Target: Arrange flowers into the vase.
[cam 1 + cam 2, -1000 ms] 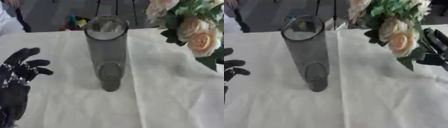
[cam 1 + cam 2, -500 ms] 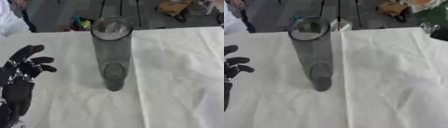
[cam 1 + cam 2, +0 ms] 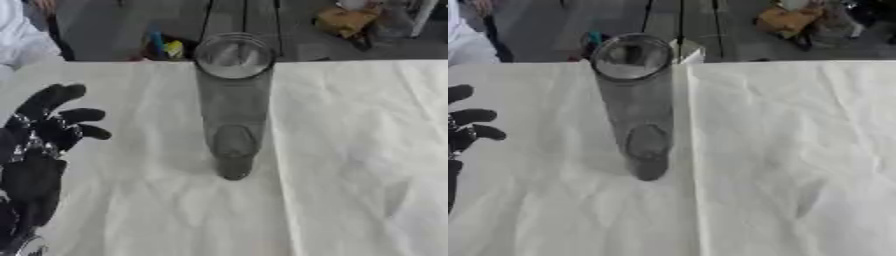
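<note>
- The tall, clear glass cylinder vase stands upright on the white, creased tablecloth, its round mouth open toward the camera and empty of stems.
- No flowers appear in either eye view, so the task's blooms lie outside the frame; where they are cannot be told.
- The robot's black left hand rests to the left of the vase, well apart from it, with fingers spread and nearly straight and nothing in its grasp.
- The right hand shows in neither view.
- Judged from the empty vase, the step in hand is fetching or bringing in the flowers; insertion is not yet done.
- To do it well, the stems should be gathered low, aligned with the vase's axis and lowered straight through the mouth, since the vase narrows toward its base.
- The vase is tall on a small base, so a sideways knock at the rim could tip it; the free left hand is well placed to steady the glass wall.
</note>
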{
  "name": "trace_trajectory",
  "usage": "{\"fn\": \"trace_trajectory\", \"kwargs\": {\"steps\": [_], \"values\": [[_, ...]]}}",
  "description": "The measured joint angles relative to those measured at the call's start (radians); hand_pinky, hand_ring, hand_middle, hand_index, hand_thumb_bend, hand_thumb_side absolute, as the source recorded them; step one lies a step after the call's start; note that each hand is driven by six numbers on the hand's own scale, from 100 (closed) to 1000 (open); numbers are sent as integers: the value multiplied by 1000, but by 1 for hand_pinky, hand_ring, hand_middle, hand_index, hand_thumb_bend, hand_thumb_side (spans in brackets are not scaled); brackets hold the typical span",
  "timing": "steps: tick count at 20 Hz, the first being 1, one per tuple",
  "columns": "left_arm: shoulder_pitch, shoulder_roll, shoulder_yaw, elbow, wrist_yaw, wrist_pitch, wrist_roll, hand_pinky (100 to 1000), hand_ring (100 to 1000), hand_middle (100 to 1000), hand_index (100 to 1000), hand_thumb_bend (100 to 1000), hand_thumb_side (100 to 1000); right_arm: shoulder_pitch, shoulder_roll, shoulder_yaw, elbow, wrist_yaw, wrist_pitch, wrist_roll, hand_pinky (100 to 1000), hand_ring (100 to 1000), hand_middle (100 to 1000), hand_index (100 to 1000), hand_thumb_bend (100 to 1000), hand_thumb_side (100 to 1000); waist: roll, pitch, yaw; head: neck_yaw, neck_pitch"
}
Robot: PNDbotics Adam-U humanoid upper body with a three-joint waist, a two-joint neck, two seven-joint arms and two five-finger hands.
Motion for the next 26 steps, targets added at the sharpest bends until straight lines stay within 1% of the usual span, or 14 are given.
{"fn": "trace_trajectory", "kwargs": {"steps": [3, 8, 11, 13, 14, 15, 20, 26], "values": [[3, 3, 0, 0, 1, 0, -1, 635, 742, 826, 907, 152, 1000, -21, 0, -6, -18, -82, 45, -9, 100, 100, 100, 100, 100, 543, 0, -2, -1, -4, 6], [4, 10, 0, 0, 4, 0, -2, 635, 742, 826, 907, 150, 1000, -55, 6, -12, -44, -213, 119, -35, 100, 100, 100, 100, 100, 546, 0, -8, 4, -11, 7], [6, 11, -4, 0, 6, -2, -4, 636, 742, 825, 907, 150, 1000, -77, 13, -15, -53, -278, 153, -55, 100, 100, 100, 100, 100, 545, 0, -12, 11, -18, 7], [7, 12, -6, 0, 7, -4, -5, 636, 742, 824, 907, 150, 1000, -92, 22, -15, -56, -314, 169, -70, 100, 100, 100, 100, 100, 545, 0, -15, 15, -25, 6], [8, 12, -6, 0, 8, -4, -5, 636, 742, 824, 907, 150, 1000, -99, 26, -16, -58, -330, 176, -78, 100, 100, 100, 100, 100, 510, 0, -16, 18, -28, 6], [8, 14, -6, 0, 8, -4, -6, 636, 742, 823, 907, 149, 1000, -107, 31, -17, -60, -346, 184, -85, 100, 100, 100, 100, 100, 546, -1, -17, 20, -31, 6], [8, 19, -8, 0, 12, -5, -7, 636, 741, 822, 907, 149, 1000, -139, 57, -18, -66, -415, 215, -123, 100, 100, 100, 100, 100, 547, -2, -18, 36, -42, 6], [8, 19, -12, 0, 14, -7, -11, 636, 737, 823, 907, 148, 1000, -165, 84, -17, -72, -473, 245, -151, 100, 100, 100, 100, 100, 551, -7, -18, 51, -51, 5]]}}
